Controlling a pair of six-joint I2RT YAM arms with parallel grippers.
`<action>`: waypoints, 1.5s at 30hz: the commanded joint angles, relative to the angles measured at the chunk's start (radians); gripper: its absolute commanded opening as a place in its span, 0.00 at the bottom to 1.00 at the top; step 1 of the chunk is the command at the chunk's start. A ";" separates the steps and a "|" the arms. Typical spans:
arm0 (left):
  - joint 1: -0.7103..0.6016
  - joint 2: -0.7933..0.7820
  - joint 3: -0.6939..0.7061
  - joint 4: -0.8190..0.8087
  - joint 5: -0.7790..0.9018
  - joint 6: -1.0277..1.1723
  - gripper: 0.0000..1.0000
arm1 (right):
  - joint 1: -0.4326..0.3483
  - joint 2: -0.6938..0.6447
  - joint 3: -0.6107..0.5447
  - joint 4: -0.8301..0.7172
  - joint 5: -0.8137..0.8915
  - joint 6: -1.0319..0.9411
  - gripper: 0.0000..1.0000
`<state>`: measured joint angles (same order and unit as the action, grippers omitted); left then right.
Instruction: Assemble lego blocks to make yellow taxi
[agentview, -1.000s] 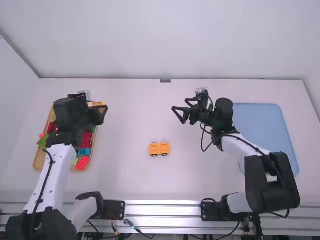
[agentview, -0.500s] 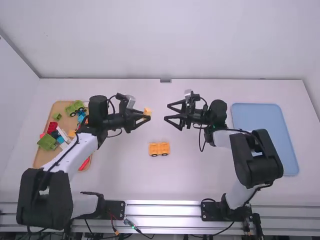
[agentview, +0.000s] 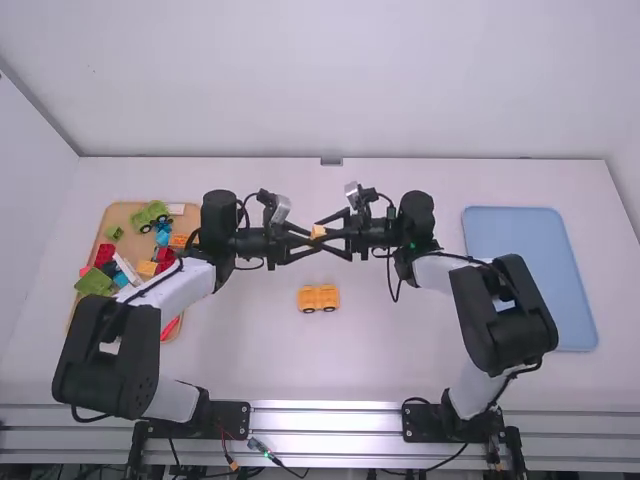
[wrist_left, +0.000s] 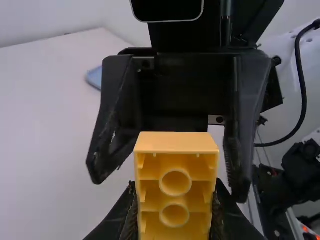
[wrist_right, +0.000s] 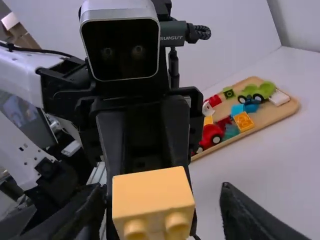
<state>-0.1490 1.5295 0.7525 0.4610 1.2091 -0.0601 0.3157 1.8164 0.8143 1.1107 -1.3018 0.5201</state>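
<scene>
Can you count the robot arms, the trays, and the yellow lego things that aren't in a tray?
Robot arms: 2 (left arm, right arm)
Trays: 2 (wooden tray, blue tray)
Yellow lego things: 2 (held block, wheeled piece)
Total: 6

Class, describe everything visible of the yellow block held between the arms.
The block is orange-yellow, smooth and plastic-looking, with round studs facing the right arm and two tubes in its hollow underside. The left end effector grips it above the table; the right end effector stands open around it, apparently without touching.
</scene>
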 joint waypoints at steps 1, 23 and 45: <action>-0.002 -0.001 -0.009 0.000 0.033 -0.003 0.01 | -0.002 0.009 0.031 0.003 -0.011 -0.012 0.50; -0.008 -0.001 -0.016 -0.034 0.059 0.035 0.01 | -0.002 0.009 0.031 0.010 -0.004 -0.008 0.48; -0.008 -0.001 -0.021 -0.023 0.054 0.064 0.29 | -0.001 0.009 0.031 0.007 -0.011 -0.001 0.16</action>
<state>-0.1490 1.5295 0.7399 0.4240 1.2327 -0.0067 0.3161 1.8164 0.8185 1.1187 -1.3315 0.5098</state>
